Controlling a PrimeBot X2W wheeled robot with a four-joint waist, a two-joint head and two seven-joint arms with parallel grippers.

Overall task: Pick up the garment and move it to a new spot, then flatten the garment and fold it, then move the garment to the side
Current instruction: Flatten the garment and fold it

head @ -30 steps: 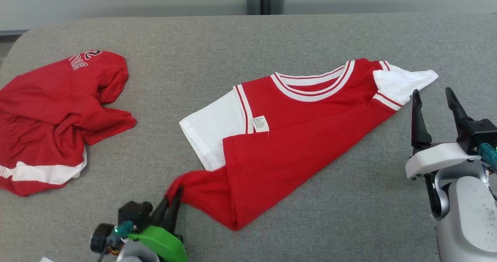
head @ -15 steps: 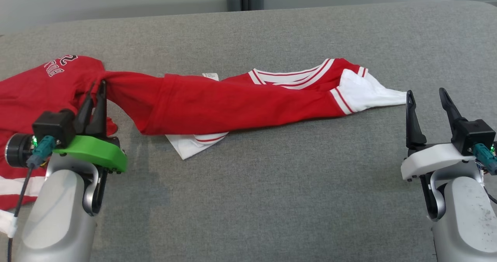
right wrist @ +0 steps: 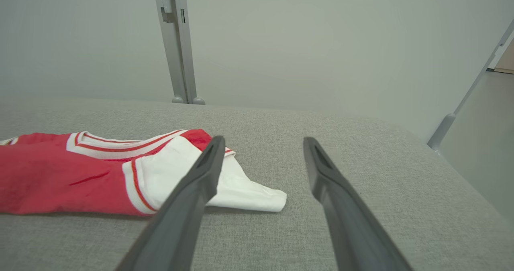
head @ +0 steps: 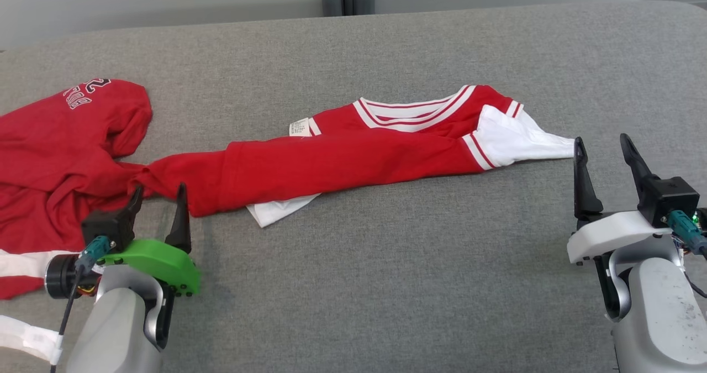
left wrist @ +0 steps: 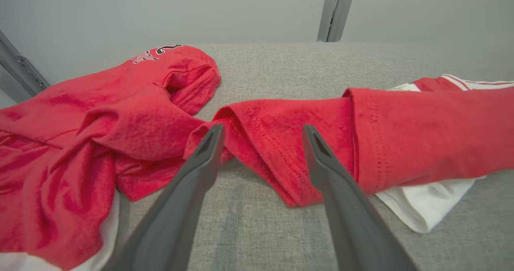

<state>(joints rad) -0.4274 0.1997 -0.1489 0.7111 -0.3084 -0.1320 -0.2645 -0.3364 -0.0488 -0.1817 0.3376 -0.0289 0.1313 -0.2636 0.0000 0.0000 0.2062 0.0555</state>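
Head view: the red-and-white jersey (head: pixel 353 157) lies stretched across the grey cushion (head: pixel 386 284). Its bunched red end is just ahead of the left gripper (head: pixel 159 189), whose jaws stand released and empty, and touches a crumpled red hoodie (head: pixel 55 141) outboard of them, while its white sleeve tip is just ahead of the right gripper (head: pixel 601 140), likewise released. Left wrist view: the red end lies between and just beyond the fingertips, the hoodie crowding one finger; right wrist view: the sleeve sits partly behind one finger. A second earlier the left jaws were clenched on that red end, over the hoodie.
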